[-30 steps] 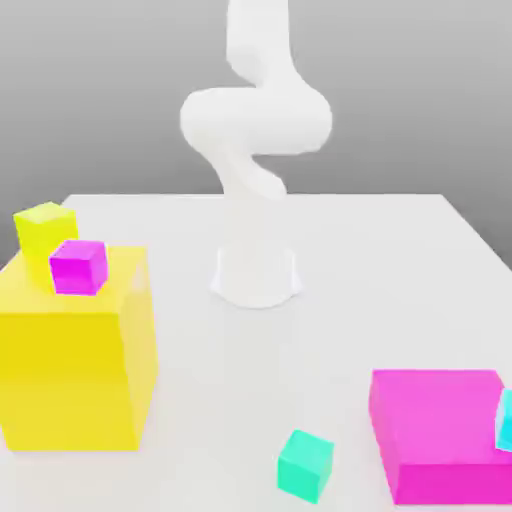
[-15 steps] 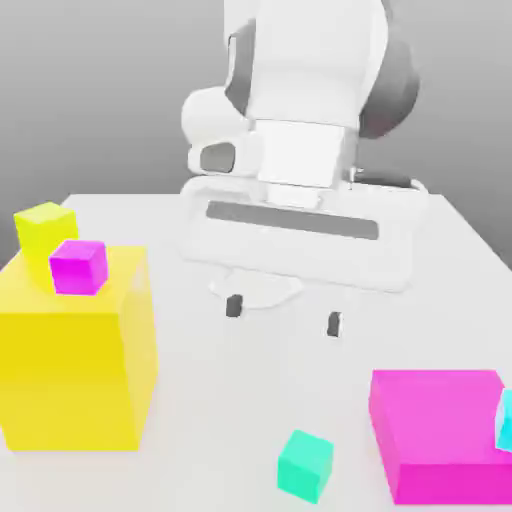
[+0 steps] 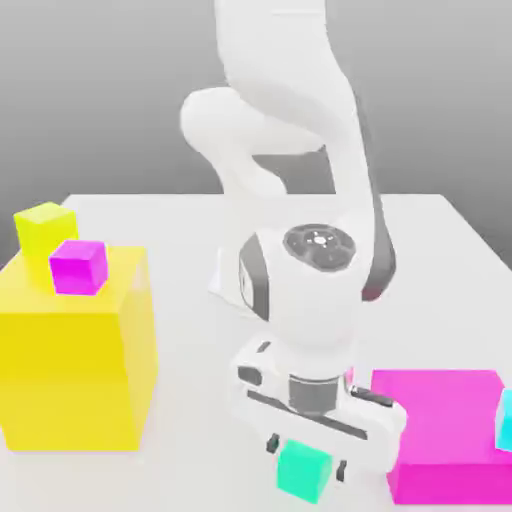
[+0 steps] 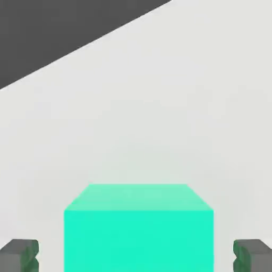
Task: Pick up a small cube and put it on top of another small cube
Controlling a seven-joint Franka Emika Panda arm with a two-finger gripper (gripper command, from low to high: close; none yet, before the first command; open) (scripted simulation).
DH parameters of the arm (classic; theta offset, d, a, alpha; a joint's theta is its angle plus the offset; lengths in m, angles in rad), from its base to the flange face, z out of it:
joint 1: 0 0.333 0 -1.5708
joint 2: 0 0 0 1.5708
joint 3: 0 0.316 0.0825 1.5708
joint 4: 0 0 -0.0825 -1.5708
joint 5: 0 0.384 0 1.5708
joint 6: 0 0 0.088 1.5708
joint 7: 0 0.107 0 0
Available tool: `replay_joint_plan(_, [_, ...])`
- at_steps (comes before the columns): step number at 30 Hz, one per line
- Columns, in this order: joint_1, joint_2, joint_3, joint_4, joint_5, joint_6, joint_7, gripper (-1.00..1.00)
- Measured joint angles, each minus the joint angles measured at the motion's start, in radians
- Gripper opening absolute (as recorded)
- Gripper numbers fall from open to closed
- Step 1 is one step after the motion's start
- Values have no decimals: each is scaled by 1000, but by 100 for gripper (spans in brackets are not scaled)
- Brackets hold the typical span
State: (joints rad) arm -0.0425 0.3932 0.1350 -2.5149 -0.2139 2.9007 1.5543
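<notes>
A small teal cube (image 3: 303, 472) lies on the white table near the front edge. My gripper (image 3: 306, 458) has come down over it, one dark fingertip on each side. In the hand view the teal cube (image 4: 138, 228) sits between the two fingers (image 4: 20, 256), with a gap on both sides, so the gripper (image 4: 136, 256) is open and not touching it. A small magenta cube (image 3: 78, 266) rests on top of the large yellow block (image 3: 70, 370). Beside it, further back, is a small yellow cube (image 3: 45, 228). A small cyan cube (image 3: 505, 420) sits at the exterior view's right edge.
A large magenta block (image 3: 440, 425) lies flat just to the exterior view's right of the gripper. The tall yellow block stands at the exterior view's left. The arm's white base (image 3: 225, 275) is mid-table behind the hand.
The arm has swung from upright down to the table's front, and the hand now sits low around the teal cube. No cube has moved.
</notes>
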Motion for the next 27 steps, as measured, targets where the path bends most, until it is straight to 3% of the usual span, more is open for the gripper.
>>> replay_joint_plan(5, [-3, -4, 3, -1, 1, -2, 0, -100])
replay_joint_plan(10, [-47, -165, 68, -33, 89, -130, -68, -100])
replay_joint_plan(19, [126, -238, 301, 247, 119, -493, -297, -100])
replay_joint_plan(23, [183, -146, 312, 280, 49, -448, -287, -100])
replay_joint_plan(24, [190, -124, 306, 278, 33, -427, -278, 100])
replay_joint_plan(27, [190, -124, 306, 278, 33, -427, -278, 100])
